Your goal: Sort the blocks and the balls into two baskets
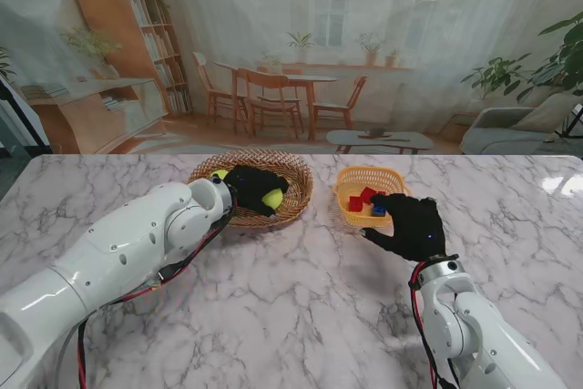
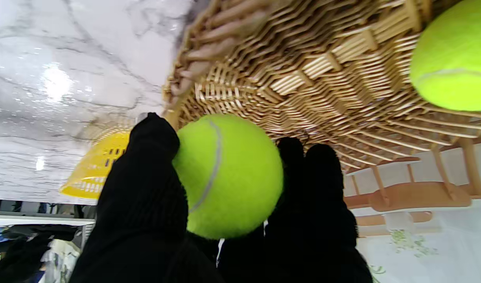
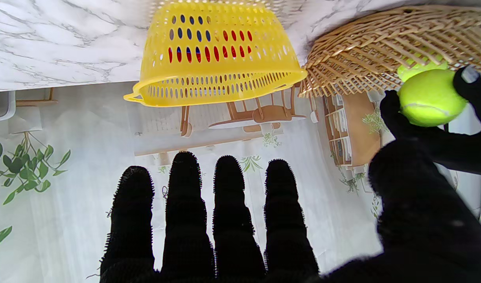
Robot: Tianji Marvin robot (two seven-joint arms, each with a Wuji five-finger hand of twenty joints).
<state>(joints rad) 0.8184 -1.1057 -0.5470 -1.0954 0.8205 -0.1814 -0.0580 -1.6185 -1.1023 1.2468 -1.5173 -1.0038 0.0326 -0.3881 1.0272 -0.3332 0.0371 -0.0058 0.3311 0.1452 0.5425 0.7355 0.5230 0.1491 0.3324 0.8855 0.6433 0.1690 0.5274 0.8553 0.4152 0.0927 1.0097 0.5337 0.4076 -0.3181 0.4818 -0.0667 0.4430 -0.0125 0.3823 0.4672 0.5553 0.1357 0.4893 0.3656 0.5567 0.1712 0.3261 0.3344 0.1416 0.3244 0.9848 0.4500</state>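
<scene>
While left fingers (image 2: 146, 188) pinch a tennis ball (image 2: 228, 177), right fingers (image 3: 228, 220) spread, holding nothing.

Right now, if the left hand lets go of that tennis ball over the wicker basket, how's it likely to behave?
The tennis ball is round and fuzzy, so it will probably bounce a little and roll. The wicker basket looks shallow with a raised rim, likely enough to keep it in. It may bump the other ball already inside. The left hand holds it just over the basket.

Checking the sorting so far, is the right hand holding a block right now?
No, the right hand holds nothing; its fingers are spread.
</scene>
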